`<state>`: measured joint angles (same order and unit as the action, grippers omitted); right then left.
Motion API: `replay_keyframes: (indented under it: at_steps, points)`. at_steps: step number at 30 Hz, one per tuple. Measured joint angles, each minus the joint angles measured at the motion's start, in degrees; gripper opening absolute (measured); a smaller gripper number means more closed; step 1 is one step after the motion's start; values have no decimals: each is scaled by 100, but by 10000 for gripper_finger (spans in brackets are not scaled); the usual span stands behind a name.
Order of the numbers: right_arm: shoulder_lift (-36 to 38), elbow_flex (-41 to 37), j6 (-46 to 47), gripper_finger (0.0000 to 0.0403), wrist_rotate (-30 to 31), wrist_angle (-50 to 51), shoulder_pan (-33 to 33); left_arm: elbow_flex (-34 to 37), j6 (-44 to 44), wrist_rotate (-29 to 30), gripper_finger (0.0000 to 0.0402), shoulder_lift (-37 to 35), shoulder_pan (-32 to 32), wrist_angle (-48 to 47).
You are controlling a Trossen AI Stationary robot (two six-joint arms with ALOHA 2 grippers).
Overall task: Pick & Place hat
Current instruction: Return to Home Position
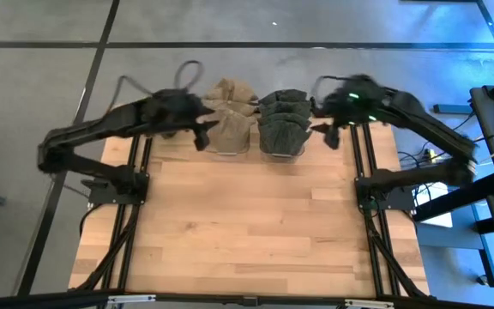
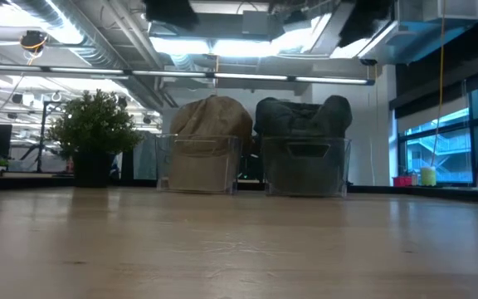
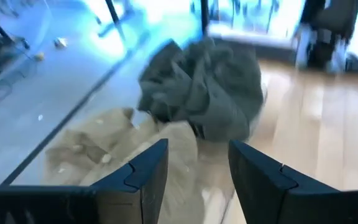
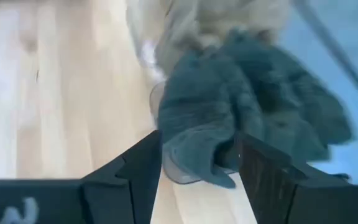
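A stack of tan hats [image 1: 230, 116] and a stack of dark grey-green hats [image 1: 283, 120] each sit in a clear bin at the table's far edge, side by side; the low view shows the tan stack [image 2: 210, 120] and the dark stack [image 2: 304, 120] bulging above the bins. My left gripper [image 1: 202, 130] hovers open just left of the tan hats [image 3: 98, 155], up off the table. My right gripper [image 1: 328, 129] hovers open just right of the dark hats [image 4: 229, 106], whose lower edge shows between its fingers. Both grippers appear at the top edge of the low view.
The clear bins [image 2: 197, 166] [image 2: 307, 170] stand close together near the far edge. The wooden table [image 1: 247, 223] stretches bare toward the near edge. Both arms' bases [image 1: 114, 180] [image 1: 384, 184] stand at the table's sides. A potted plant [image 2: 96, 133] stands beyond the table.
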<state>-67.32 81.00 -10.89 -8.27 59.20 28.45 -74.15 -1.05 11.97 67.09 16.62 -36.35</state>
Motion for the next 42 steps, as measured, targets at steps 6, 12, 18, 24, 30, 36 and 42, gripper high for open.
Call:
replay_keyframes:
  at_steps: [6, 12, 18, 24, 30, 36, 42]
  points:
    - [1992, -1549, 621, 202, 190, -1314, -78, 1903, 182, -349, 165, -1517, 194, 2055]
    - [3338, -2985, 1044, 202, 386, -2258, -100, 3192, 384, -416, 162, -2576, 310, 2916]
    - [4215, -4068, 1734, 202, 537, -2575, -101, 3807, 1026, -422, 166, -3397, 553, 2896]
    - [4942, -5198, 2010, 202, 92, -3837, -101, 4564, 1498, -352, 163, -4032, 562, 2915]
    - [5544, -6111, 2019, 202, 64, -4884, -101, 5388, 1732, -197, 166, -4585, 562, 3398]
    - [6098, -6801, 2144, 202, 67, -5600, -101, 5963, 1835, 211, 162, -5149, 562, 3620]
    - [6603, -7156, 2285, 202, 70, -5679, -101, 6510, 1850, 581, 165, -5711, 562, 3642]
